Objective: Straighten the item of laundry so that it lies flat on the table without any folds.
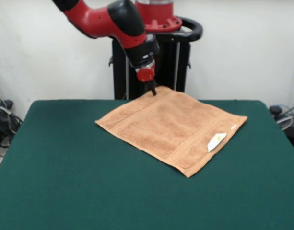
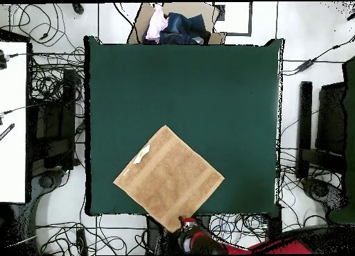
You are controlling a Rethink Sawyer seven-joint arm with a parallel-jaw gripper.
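Towel (image 1: 168, 125) lies spread out on the table (image 1: 65, 182), turned cornerwise so it reads as a diamond from above (image 2: 168, 178); surface looks flat, with no fold visible in either view, but the corner at the gripper is raised off the table; woven border bands run along two opposite edges. Position: on the half of the table (image 2: 208, 87) nearer the robot's base, one corner reaching that table edge in the overhead view; large area of green cloth bare around it.

Label (image 1: 216, 141): small, white, with a yellow mark, lying face up on the towel beside one border band; a second smaller white tab (image 1: 234, 126) sits at the towel edge close by; no writing readable on either; in the overhead view the label (image 2: 143, 154) shows as a pale strip near the towel's upper left edge.

Gripper (image 1: 153, 90): dark tip below a red collar, arm reaching down at a slant; tip sits at the towel's corner closest to the pedestal, well above the table top, with that corner raised up to it; open or closed state of the tip likewise cannot be made out. Overhead view shows the gripper (image 2: 186, 225) at that same corner.

Beyond the table's opposite end: a cardboard box (image 2: 182, 21) with bundled cloth in pink and dark blue; cables (image 2: 48, 31) across the floor.
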